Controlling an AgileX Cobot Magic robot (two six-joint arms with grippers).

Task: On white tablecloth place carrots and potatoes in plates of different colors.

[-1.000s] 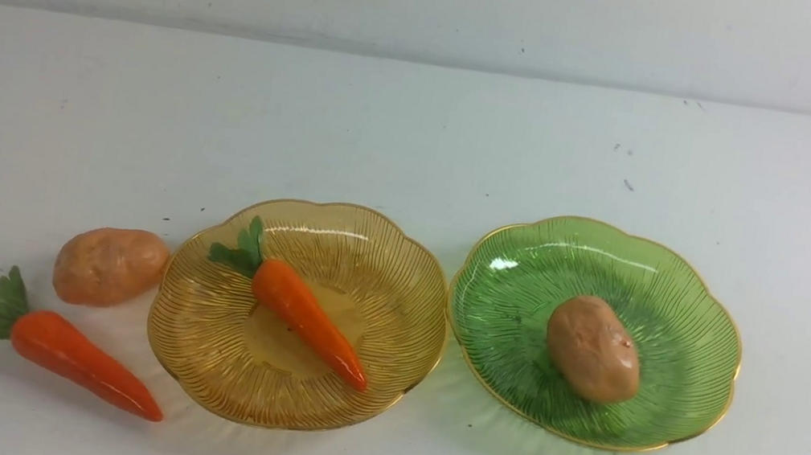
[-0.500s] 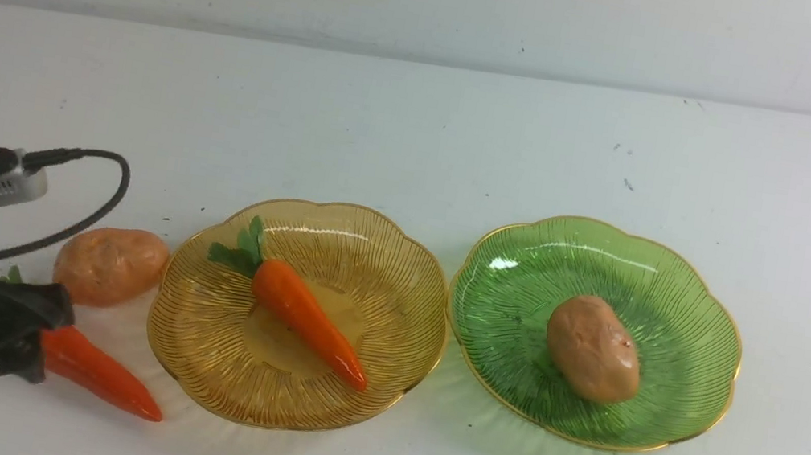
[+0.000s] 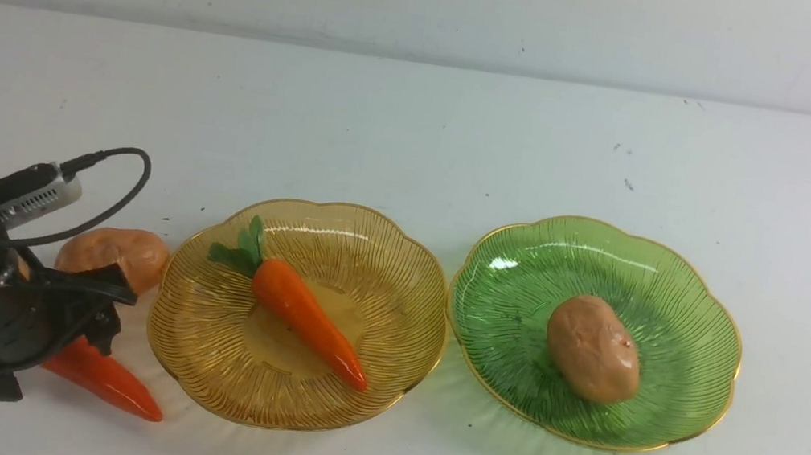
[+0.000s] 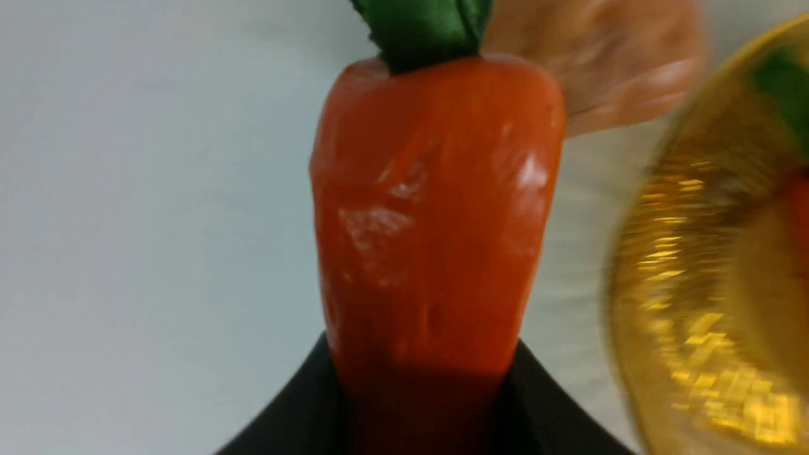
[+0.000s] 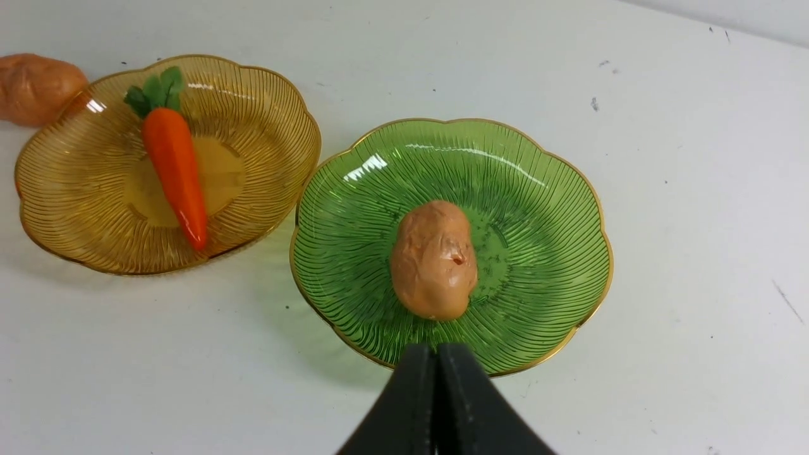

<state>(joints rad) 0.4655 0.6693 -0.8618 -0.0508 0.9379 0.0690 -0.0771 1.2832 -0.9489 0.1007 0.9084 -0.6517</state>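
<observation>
Over the white tablecloth (image 3: 419,140) at the near left, my left gripper (image 3: 89,324) is lifting a carrot by its thick end. Up close, the black fingers press both sides of that carrot (image 4: 436,208). Just behind it rests a loose potato (image 3: 117,251). The amber plate (image 3: 206,359) holds another carrot (image 3: 309,320). To its right, the green plate (image 3: 686,304) carries a potato (image 3: 592,348). My right gripper (image 5: 436,360) hangs shut and empty over the near rim of the green plate (image 5: 556,189); it is out of the front view.
A black cable (image 3: 126,191) loops up from the left wrist above the loose potato. The two plates nearly touch each other. Open cloth stretches behind the plates to the wall and off to the right.
My left arm has come in from the left edge and gripped the loose carrot's leafy end, and is lifting it. The right arm, plates and other vegetables have stayed put.
</observation>
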